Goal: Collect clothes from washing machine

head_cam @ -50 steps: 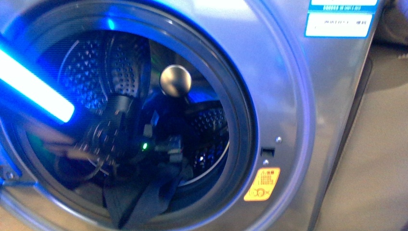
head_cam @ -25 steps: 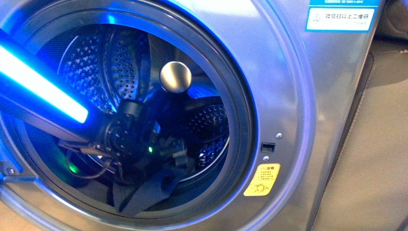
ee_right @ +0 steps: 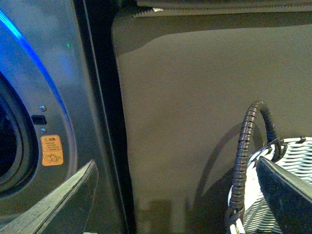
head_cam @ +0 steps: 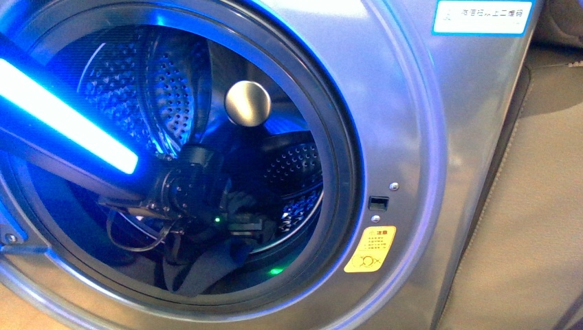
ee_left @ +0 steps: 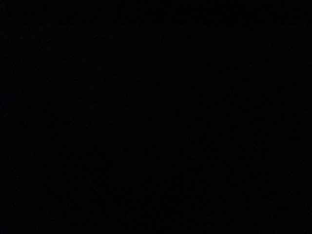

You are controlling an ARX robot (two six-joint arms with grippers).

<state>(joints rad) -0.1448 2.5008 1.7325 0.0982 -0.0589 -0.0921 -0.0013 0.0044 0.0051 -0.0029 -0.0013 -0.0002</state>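
Observation:
The grey washing machine (head_cam: 412, 137) fills the front view, its door mouth open onto the perforated steel drum (head_cam: 165, 89). My left arm, with a glowing blue strip, reaches in from the left. Its gripper (head_cam: 244, 218) is open deep in the drum, just above the dark navy clothes (head_cam: 206, 265) piled at the bottom by the drum's lip. The left wrist view is dark. In the right wrist view my right gripper (ee_right: 175, 163) is open and holds nothing, outside the washing machine (ee_right: 63, 73) beside its front corner.
A round silver knob (head_cam: 248, 103) sits at the back of the drum. A yellow-orange sticker (head_cam: 370, 249) and a blue-white label (head_cam: 482, 17) mark the front panel. A white woven basket (ee_right: 292, 151) with a ribbed black handle is by the right gripper. Beige fabric lies to the machine's right.
My left arm has pushed further right and deeper into the drum. The fold of dark cloth that hung over the lip now lies further inside.

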